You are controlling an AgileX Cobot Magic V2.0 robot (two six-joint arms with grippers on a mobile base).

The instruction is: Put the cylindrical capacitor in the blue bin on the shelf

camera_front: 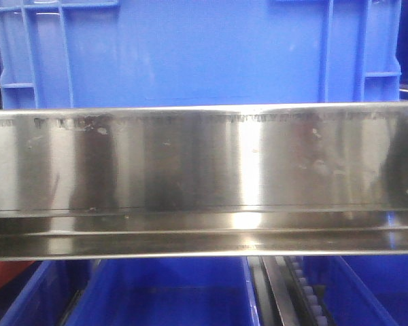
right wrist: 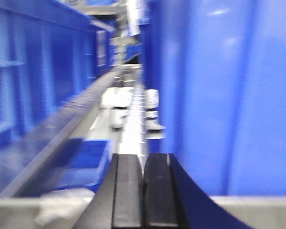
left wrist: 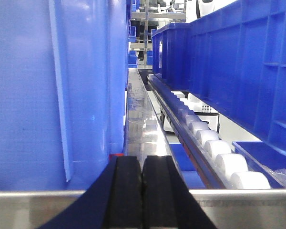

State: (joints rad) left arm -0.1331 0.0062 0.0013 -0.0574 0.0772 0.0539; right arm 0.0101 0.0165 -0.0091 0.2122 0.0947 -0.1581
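Observation:
The shelf's broad shiny steel front rail fills the middle of the front view, and a large blue bin stands on the tier above it. No cylindrical capacitor shows in any view. In the left wrist view my left gripper is shut with nothing between its black fingers, close beside a tall blue bin wall on its left. The right wrist view is blurred; there my right gripper is shut and empty, with a blue bin wall on its right.
More blue bins sit on the tier below the rail. A white roller track runs beside a blue crate in the left wrist view. Steel rails cross the foreground of both wrist views. A small blue tray lies lower left.

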